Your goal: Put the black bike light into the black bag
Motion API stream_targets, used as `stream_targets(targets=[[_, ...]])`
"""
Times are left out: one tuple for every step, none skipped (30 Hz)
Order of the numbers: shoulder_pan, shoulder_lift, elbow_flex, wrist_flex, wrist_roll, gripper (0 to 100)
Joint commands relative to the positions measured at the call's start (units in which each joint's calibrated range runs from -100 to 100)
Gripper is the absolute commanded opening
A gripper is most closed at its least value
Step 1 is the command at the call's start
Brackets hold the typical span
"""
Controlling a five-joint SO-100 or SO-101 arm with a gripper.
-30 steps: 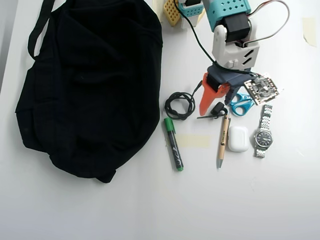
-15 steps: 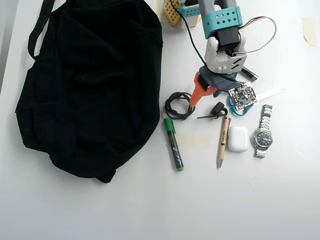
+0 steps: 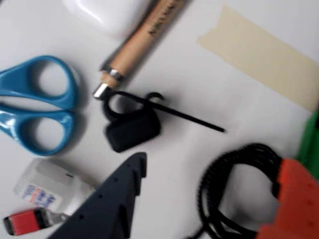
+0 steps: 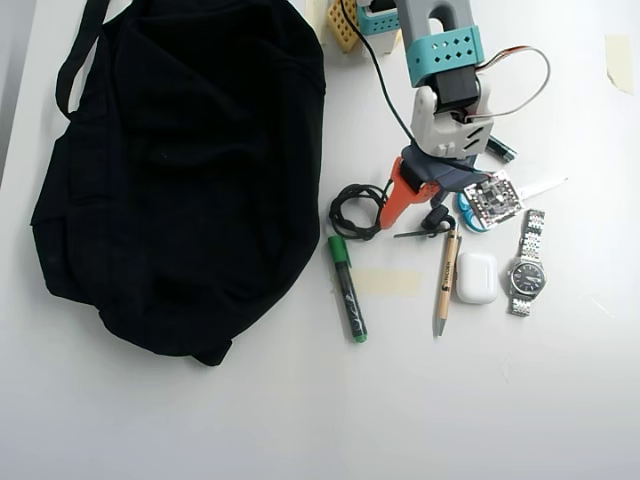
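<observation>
The black bike light (image 3: 132,128) is a small rounded black lump with a thin strap tail running to the right. It lies on the white table just beyond my dark fingertip. In the overhead view the bike light (image 4: 436,219) sits under the gripper, above the pen. My gripper (image 3: 212,164) is open and empty, with the dark finger (image 3: 114,199) near the light and the orange finger (image 3: 294,199) over the coiled cable. In the overhead view the gripper (image 4: 415,212) hovers low over the clutter. The black bag (image 4: 180,170) lies flat at the left, well apart from the light.
Blue scissors (image 3: 35,99), a wooden pen (image 3: 139,42) and a white earbud case (image 3: 107,12) crowd the light. A coiled black cable (image 3: 234,189), a small bottle (image 3: 45,191) and tape (image 3: 264,55) lie close. A green marker (image 4: 347,285) and a watch (image 4: 526,265) lie nearby.
</observation>
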Motion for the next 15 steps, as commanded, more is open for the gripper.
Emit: stream_targets(targets=[[-2.2,-0.4,-0.7,-2.0,-0.3,37],[-2.5,-0.4,-0.9,-2.1,-0.7,37],[-3.0,-0.4,-1.1,-2.1,-1.4,37],[-3.6,-0.5,-1.2,-2.1,-2.1,37],[-4.3,-0.5,-1.2,-2.2,-2.5,37],[-5.1,-0.5,-1.3,-2.4,-3.1,37],[-5.7,-0.5,-1.3,-2.8,-3.7,37],[-6.3,-0.5,-1.3,-3.3,-4.1,37],[-6.7,-0.5,-1.3,-3.6,-4.4,37],[-7.2,-0.5,-1.3,-3.9,-4.7,37],[-7.6,-0.5,-1.3,-4.2,-5.1,37],[-7.9,-0.5,-1.3,-4.2,-5.1,37],[-8.2,-0.5,-1.3,-4.3,-5.1,36],[-8.4,-0.5,-1.4,-4.3,-5.2,35],[-8.5,-0.5,-1.5,-4.3,-5.2,34]])
